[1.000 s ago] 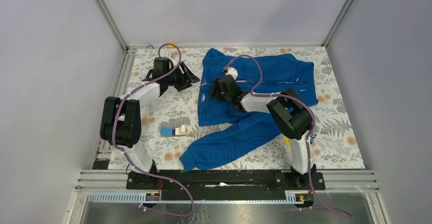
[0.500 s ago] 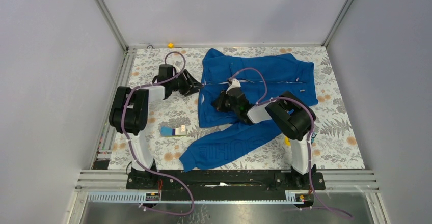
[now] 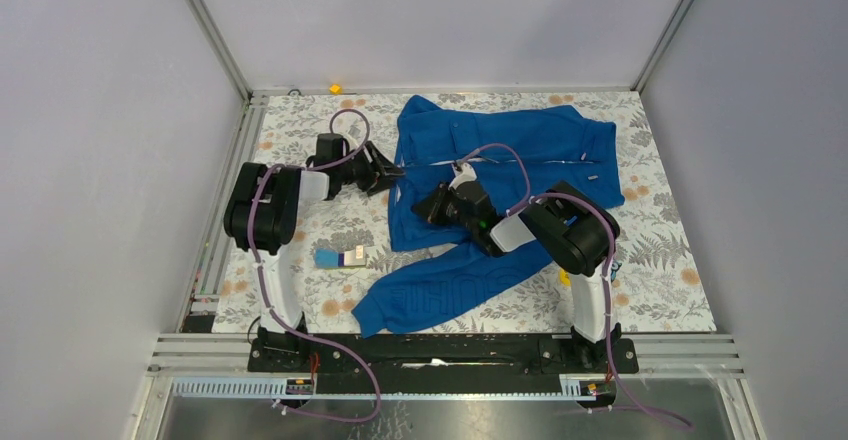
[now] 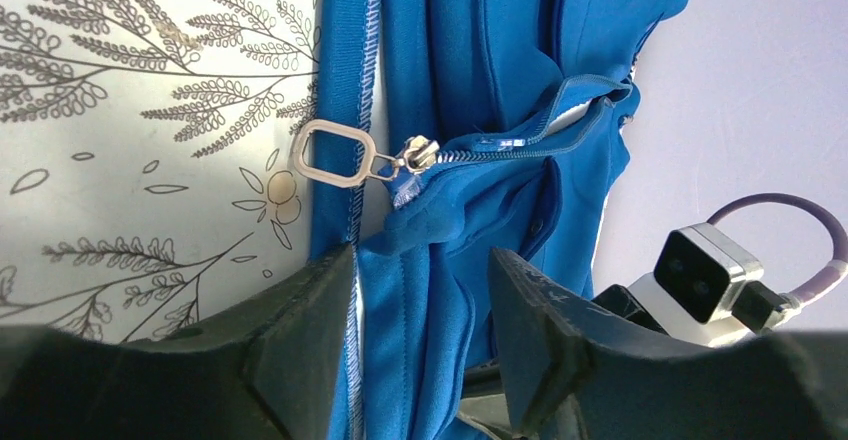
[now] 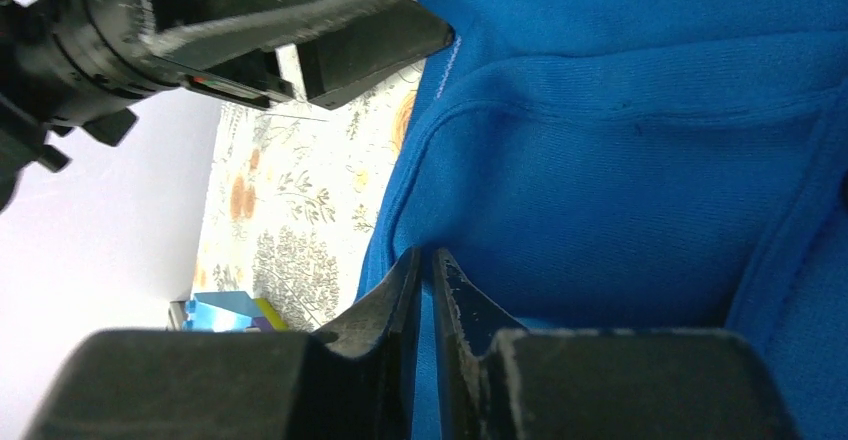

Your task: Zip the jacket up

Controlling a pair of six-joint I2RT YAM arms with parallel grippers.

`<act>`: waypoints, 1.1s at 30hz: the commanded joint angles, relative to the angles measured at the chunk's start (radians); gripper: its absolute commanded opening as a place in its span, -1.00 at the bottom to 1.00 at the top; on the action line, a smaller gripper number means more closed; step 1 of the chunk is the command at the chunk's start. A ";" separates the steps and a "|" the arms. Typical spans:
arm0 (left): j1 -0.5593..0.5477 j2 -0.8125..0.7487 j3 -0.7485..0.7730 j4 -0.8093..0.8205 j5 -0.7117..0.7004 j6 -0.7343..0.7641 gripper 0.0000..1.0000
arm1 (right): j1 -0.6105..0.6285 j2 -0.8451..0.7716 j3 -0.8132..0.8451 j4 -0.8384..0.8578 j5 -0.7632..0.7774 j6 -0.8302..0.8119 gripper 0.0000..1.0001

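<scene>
Top view, garment: the jacket point(image 3: 540, 140) is lying spread over the far right part of the flowered table point(image 3: 660, 250), with one sleeve trailing toward the near edge.
Top view, arms: the left gripper point(image 3: 388, 172) is reaching to the jacket's left edge, and the right gripper point(image 3: 425, 208) is sitting low on the blue cloth just beside it.
Top view, other: a small blue-and-white block point(image 3: 340, 257) is lying on the table left of the sleeve.
Left wrist view, claw: the fingers point(image 4: 300, 340) are standing spread, with the jacket's stitched hem running between them.
Left wrist view, zipper: the silvery pull tab point(image 4: 333, 155) is lying flat across the hem, beyond the fingertips and apart from them. The slider point(image 4: 418, 152) is sitting just beside it.
Right wrist view, claw: the fingers point(image 5: 390, 295) are pressing almost together, leaving a thin slit. Their tips are meeting the jacket's folded edge, and whether cloth is caught between them cannot be told.
</scene>
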 commanded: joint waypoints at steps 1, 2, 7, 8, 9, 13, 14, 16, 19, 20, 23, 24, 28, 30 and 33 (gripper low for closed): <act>-0.001 0.027 0.045 0.082 0.061 -0.007 0.06 | 0.012 0.007 0.002 0.086 -0.059 0.034 -0.70; -0.002 0.028 0.047 0.082 0.062 -0.007 0.01 | 0.013 0.008 -0.003 0.095 -0.061 0.038 -0.70; -0.003 0.024 0.063 0.057 0.058 0.021 -0.31 | 0.017 -0.015 -0.047 0.095 -0.046 0.026 -0.71; -0.003 0.022 0.073 0.033 0.052 0.037 -0.41 | 0.019 -0.024 -0.056 0.086 -0.040 0.016 -0.70; -0.003 0.017 0.082 0.011 0.044 0.055 -0.50 | 0.022 -0.037 -0.064 0.070 -0.033 0.004 -0.68; -0.003 -0.012 0.108 -0.064 0.015 0.111 -0.89 | 0.035 -0.096 -0.053 -0.115 0.023 -0.085 -0.37; -0.004 -0.023 0.114 -0.082 0.008 0.122 -0.99 | 0.037 -0.113 -0.041 -0.172 0.035 -0.118 -0.25; -0.008 -0.047 0.133 -0.148 -0.007 0.151 -1.00 | 0.043 -0.142 0.000 -0.296 0.071 -0.189 0.00; -0.014 -0.087 0.145 -0.261 -0.019 0.169 -1.00 | 0.066 -0.186 0.018 -0.354 0.115 -0.261 0.32; -0.014 -0.098 0.140 -0.293 -0.020 0.160 -1.00 | 0.076 -0.196 0.020 -0.356 0.119 -0.279 0.44; -0.024 -0.128 0.129 -0.414 -0.069 0.151 -1.00 | 0.110 -0.166 0.104 -0.459 0.200 -0.315 0.61; -0.029 -0.131 0.131 -0.449 -0.086 0.152 -1.00 | 0.119 -0.143 0.131 -0.486 0.234 -0.317 0.61; -0.038 -0.104 0.135 -0.480 -0.091 0.150 -1.00 | 0.164 -0.065 0.250 -0.598 0.409 -0.337 0.56; -0.038 -0.065 0.171 -0.511 -0.095 0.178 -1.00 | 0.199 -0.035 0.315 -0.642 0.512 -0.389 0.51; -0.037 -0.029 0.184 -0.499 -0.108 0.191 -1.00 | 0.219 0.007 0.373 -0.695 0.583 -0.416 0.27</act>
